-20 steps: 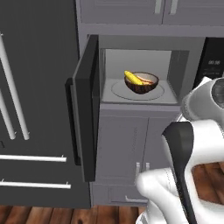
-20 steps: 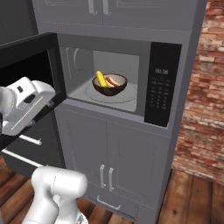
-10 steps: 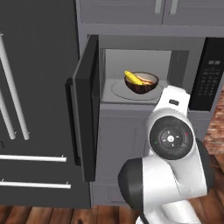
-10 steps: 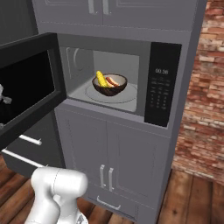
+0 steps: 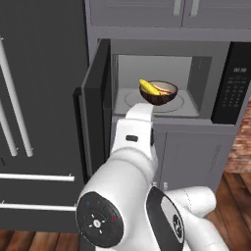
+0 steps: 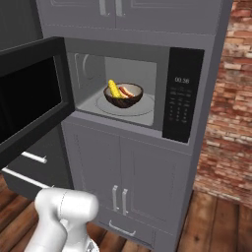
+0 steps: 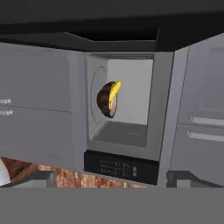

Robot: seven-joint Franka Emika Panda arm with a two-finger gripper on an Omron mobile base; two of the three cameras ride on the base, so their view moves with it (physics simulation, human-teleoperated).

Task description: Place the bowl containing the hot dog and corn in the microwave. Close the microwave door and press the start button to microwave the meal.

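The dark brown bowl (image 6: 123, 96) sits on the round turntable inside the microwave (image 6: 147, 59), holding the yellow corn (image 6: 114, 88) and the reddish hot dog (image 6: 128, 92). In the left base view the bowl (image 5: 158, 93) shows just above my arm, the corn (image 5: 148, 87) poking over its rim. The microwave door (image 5: 95, 110) stands swung wide to the left. The hand view is rolled sideways and looks into the cavity at the bowl (image 7: 106, 100) from well back. My gripper (image 7: 111, 179) is open and empty, its fingertips (image 7: 40, 178) far apart.
The black keypad panel (image 6: 182, 96) is on the microwave's right. A dark fridge (image 5: 34, 122) with long bar handles stands to the left, grey cabinet doors (image 6: 128, 182) are below, and a brick wall (image 6: 229, 108) rises at the right. My arm's white links (image 5: 135, 166) stand before the microwave.
My arm has swung from the right of the left base view to its middle, in front of the microwave opening. The bowl and the door have not moved.
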